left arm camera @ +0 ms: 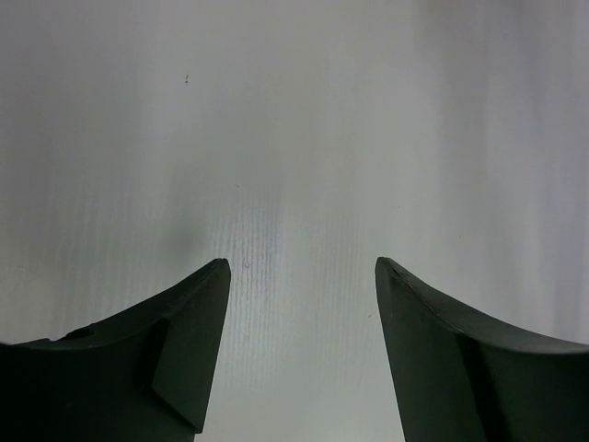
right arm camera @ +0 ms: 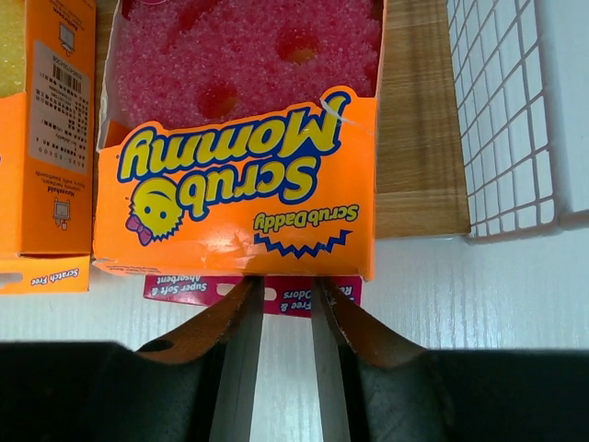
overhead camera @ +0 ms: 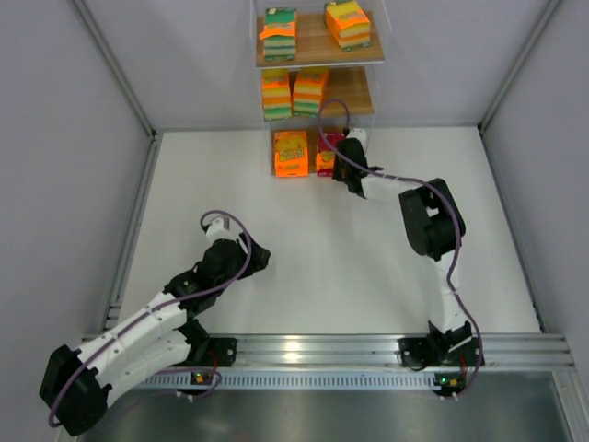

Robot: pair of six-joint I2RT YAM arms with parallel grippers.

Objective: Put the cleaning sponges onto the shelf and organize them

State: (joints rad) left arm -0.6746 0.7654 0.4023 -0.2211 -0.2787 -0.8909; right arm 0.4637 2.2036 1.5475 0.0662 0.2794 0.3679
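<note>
- Shelf [overhead camera: 313,44] stands at the middle of the bench's far edge, with 3 boards and 2 packs on each.
- Top board: top-left pack [overhead camera: 280,34] and top-right pack [overhead camera: 348,25], set apart, each looking like a layered stack.
- Middle board: middle-left pack [overhead camera: 276,94] and middle-right pack [overhead camera: 309,90], side by side and touching or nearly so.
- Bottom board: orange pack [overhead camera: 291,153] on the left, pink-red pack [right arm camera: 241,175] just beside it on the right.
- Count: 6 of 6 sponge packs are on the shelf, and 0 are seen loose on the bench [overhead camera: 304,276].
- Right gripper [right arm camera: 286,295] is at the bottom tier, tips against the near edge of the pink-red pack. Its jaws are drawn almost together; a thin slit of bench shows between them and nothing is held.
- In the right wrist view the pink-red pack's near edge juts past the front of the board, roughly level with the orange pack. Its hang tab pokes out below.
- Left gripper [left arm camera: 302,276] hangs over bare bench toward the near-left, jaws spread wide and holding nothing.
- Judgement: placing looks finished. What is left is tidying, probably nudging the pink-red pack square and deeper, then pulling the right arm clear.
- Risk, as a guess: a push off-centre could skew the pack against its neighbour.
</note>
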